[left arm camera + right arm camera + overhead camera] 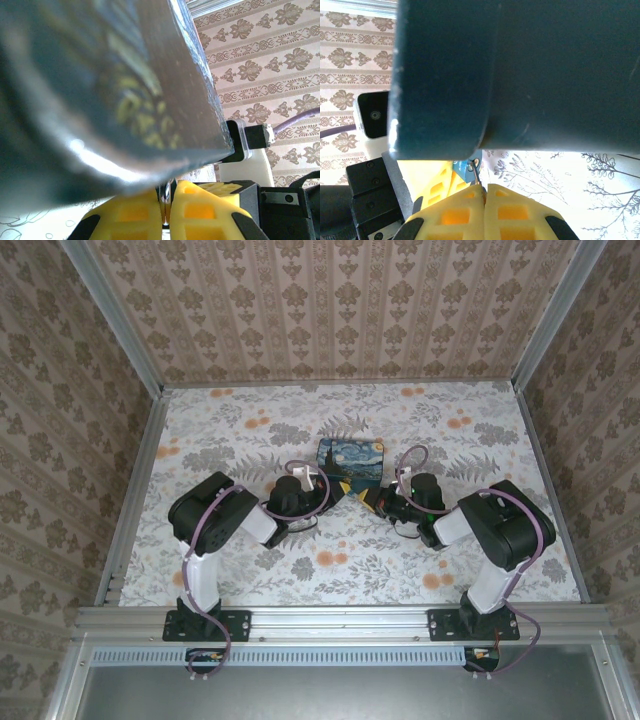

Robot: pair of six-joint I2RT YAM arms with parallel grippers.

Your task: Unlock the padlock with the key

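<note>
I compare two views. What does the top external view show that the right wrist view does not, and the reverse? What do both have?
Top external: the left arm and the right arm whole, and the box from above, with its painted blue-and-yellow top. Right wrist: what seems the padlock, small and blue, just above the right gripper, whose yellow fingers are pressed together. Both: the dark box and the floral table.

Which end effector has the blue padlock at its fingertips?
The left end effector: the padlock sits at its shut yellow fingertips, under the dark box. The right end effector tips show a thin dark sliver.
</note>
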